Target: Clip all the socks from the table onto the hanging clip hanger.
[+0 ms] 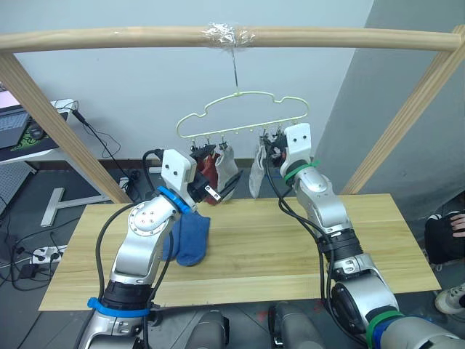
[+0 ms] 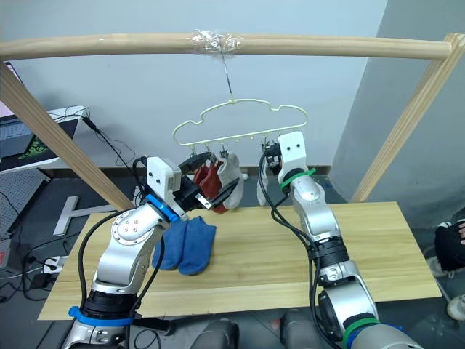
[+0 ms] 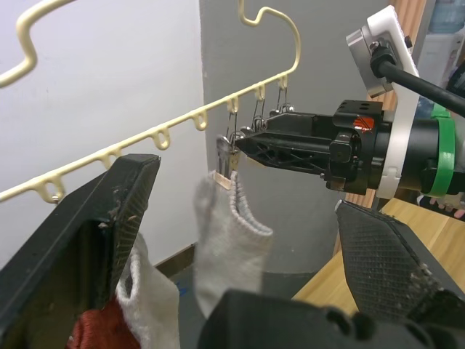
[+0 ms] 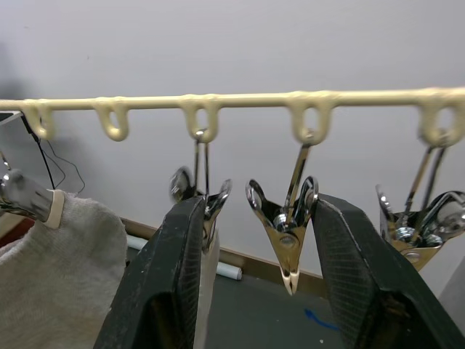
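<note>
The pale-yellow clip hanger (image 1: pixel 240 116) hangs by its hook from the wooden pole. A brick red sock (image 1: pixel 207 169) and two light grey socks (image 1: pixel 227 166) (image 1: pixel 258 173) hang from its clips. Two blue socks (image 2: pixel 185 243) lie together on the table (image 1: pixel 290 247), left of centre. My left gripper (image 3: pixel 243 189) is open and raised right beside the red and grey socks, holding nothing. My right gripper (image 4: pixel 258 205) is open at the hanger's right end. Its fingers (image 4: pixel 171 276) stand on either side of a bare metal clip (image 4: pixel 287 236).
The round wooden pole frame (image 1: pixel 232 36) spans the top, with slanted posts (image 1: pixel 58 123) (image 1: pixel 407 116) at both sides of the table. A desk with a laptop (image 1: pixel 18 127) and floor cables sit far left. A person's hand (image 1: pixel 447 236) shows at the right edge.
</note>
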Robot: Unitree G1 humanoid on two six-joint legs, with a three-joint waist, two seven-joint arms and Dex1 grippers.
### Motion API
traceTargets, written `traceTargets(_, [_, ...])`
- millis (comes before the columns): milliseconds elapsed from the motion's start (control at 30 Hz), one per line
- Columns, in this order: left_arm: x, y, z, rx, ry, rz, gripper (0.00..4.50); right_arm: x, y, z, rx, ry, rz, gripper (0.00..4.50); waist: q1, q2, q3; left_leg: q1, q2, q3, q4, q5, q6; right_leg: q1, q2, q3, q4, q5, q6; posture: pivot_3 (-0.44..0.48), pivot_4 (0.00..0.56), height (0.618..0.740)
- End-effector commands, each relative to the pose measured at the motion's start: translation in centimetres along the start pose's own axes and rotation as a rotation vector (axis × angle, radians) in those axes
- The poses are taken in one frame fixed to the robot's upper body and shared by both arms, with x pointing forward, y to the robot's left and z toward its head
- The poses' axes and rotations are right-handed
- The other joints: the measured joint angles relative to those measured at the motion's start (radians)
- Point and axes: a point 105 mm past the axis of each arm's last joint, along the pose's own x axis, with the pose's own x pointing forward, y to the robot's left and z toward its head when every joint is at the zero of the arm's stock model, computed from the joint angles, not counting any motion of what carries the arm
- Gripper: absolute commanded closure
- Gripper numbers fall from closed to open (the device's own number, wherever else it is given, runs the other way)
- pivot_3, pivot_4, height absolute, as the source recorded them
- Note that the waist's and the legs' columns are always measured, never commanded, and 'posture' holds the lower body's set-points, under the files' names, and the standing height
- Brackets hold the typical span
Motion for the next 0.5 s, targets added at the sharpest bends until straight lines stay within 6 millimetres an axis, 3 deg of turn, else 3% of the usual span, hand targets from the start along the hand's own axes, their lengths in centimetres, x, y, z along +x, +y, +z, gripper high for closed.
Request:
traceTargets(33, [-0.1, 0.1, 1.3, 0.014, -0.042, 0.007, 0.0, -0.7, -0.1, 2.1, -0.008, -0.105, 0.02, 2.19, 0.0, 0.0, 0.0, 0.0, 0.0, 0.0, 0.0, 0.0, 0.0, 0.0, 0.0, 0.0, 0.0, 0.0, 0.0, 0.059, 0.15, 0.74])
traceTargets(267, [-0.1, 0.1, 1.1, 0.01, -0.037, 0.011, 0.0, -2.7, -0.6, 1.6, -0.012, -0.115, 0.004, 2.19, 0.001, 0.0, 0.0, 0.0, 0.0, -0.001, 0.0, 0.0, 0.0, 0.0, 0.0, 0.0, 0.0, 0.0, 0.0, 0.059, 0.15, 0.74])
traceTargets(500, [0.2, 0.0, 1.3, 0.006, -0.043, 0.007, 0.0, -2.6, -0.6, 0.3, -0.017, -0.056, -0.017, 2.19, 0.0, 0.0, 0.0, 0.001, 0.001, 0.0, 0.0, 0.0, 0.0, 0.001, 0.001, 0.0, 0.001, 0.0, 0.0, 0.048, 0.155, 0.74])
